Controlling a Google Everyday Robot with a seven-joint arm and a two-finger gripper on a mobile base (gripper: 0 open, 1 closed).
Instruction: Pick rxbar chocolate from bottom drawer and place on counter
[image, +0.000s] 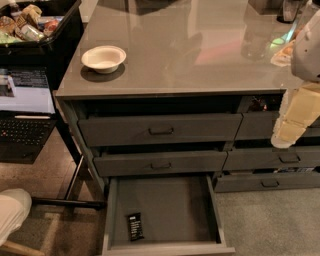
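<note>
The rxbar chocolate (135, 226), a small flat black wrapper with white lettering, lies in the open bottom drawer (170, 210), down-left of the gripper (286, 134); its state I cannot tell.

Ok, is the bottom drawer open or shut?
Open: the bottom drawer is pulled out, rxbar chocolate on its floor. The hand hangs beside the upper drawers.
</note>
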